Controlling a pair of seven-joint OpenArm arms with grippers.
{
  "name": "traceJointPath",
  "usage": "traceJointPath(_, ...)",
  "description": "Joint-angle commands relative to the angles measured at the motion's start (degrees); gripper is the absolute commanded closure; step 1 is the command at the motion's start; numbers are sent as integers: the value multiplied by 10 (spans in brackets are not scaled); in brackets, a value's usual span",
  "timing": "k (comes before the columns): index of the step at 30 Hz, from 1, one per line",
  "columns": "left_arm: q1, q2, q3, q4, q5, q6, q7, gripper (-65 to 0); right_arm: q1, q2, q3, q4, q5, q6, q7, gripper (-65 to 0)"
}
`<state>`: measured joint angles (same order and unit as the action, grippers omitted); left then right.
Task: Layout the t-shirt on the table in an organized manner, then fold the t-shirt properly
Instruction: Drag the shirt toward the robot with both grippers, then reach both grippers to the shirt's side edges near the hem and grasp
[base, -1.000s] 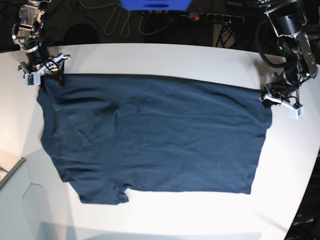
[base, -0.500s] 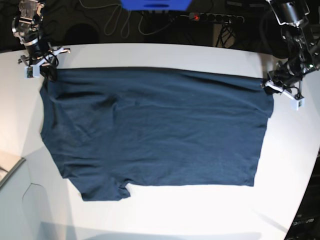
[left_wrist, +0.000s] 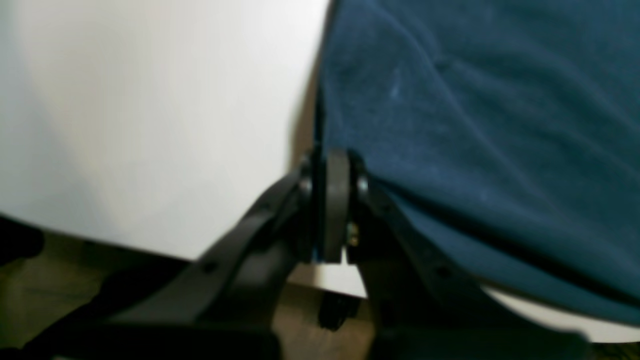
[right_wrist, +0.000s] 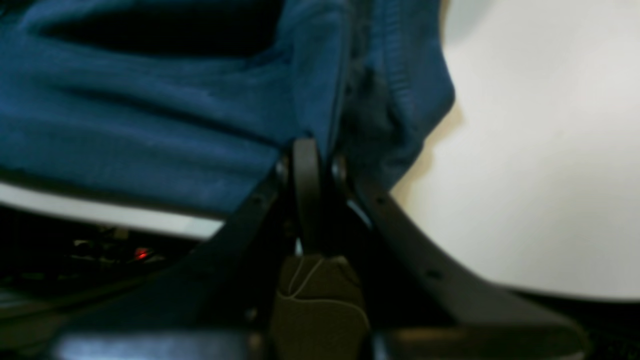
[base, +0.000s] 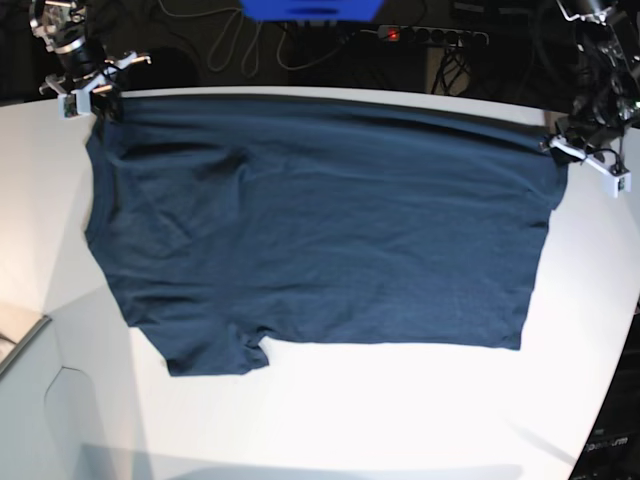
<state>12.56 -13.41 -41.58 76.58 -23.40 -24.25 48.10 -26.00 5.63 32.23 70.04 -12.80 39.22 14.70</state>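
The dark navy t-shirt (base: 320, 220) is spread wide across the white table (base: 400, 420), its far edge stretched between both arms. My right gripper (base: 95, 100) at the far left is shut on the shirt's far left corner; the right wrist view shows its jaws pinching bunched blue cloth (right_wrist: 320, 100). My left gripper (base: 562, 152) at the far right is shut on the shirt's far right corner; in the left wrist view the t-shirt (left_wrist: 475, 125) hangs from the closed jaws above the table (left_wrist: 150, 110). One sleeve (base: 215, 355) lies at the front left.
A pale grey box corner (base: 20, 335) sits at the left edge. Behind the table's curved far edge lie cables, a power strip (base: 430, 37) with a red light and a blue object (base: 310, 9).
Both grippers have pulled the shirt's far edge toward the back of the table and slightly outward. The cloth has slid away from the front edge and drawn tauter along the far edge.
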Motion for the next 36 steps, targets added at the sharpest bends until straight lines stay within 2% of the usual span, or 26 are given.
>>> traceJointPath(1,0,-10,-7,9,1,2,-8,-1,-11,5,3,5,-13,8,-21,0)
traceJointPath(7,1,-11,-5,6,1,2,-8,-1,-16,-4,5,9,-13,8,-25,-4)
traceJointPath(10,1,-11,-4,6,1,2,-8,-1,-28,-5,3,17,-13,8,-22,-110)
traceJointPath(13,1,-11,-4,9,1,-3,-8,-6,-41,-7,3,48,-12,8,-21,-261)
traceJointPath(16,0,-13,-6,9,2,-49,8,-6,-49,-21,7,90,33,8,-21,-370)
traceJointPath(18,-4,-13,-7,9,7,-70,24,-22,-59,-21,8,117,73,8,-21,-408)
traceJointPath(21,-5,-13,-7,9,6,-75,28,-91,-65,-22,8,148,104,8,-22,-419)
traceJointPath(27,0,-13,-9,14,1,-77,30,-291,-61,-22,8,179,108,8,-22,-420)
traceJointPath(29,1,-10,-34,37,3,-77,30,-344,-40,-21,7,183,106,8,-26,-422)
traceJointPath(32,12,5,-81,79,1,-77,30,-382,7,-20,8,175,106,8,-28,-420)
traceJointPath(36,0,13,-111,116,1,-77,30,-384,88,-19,6,145,102,8,-39,-419)
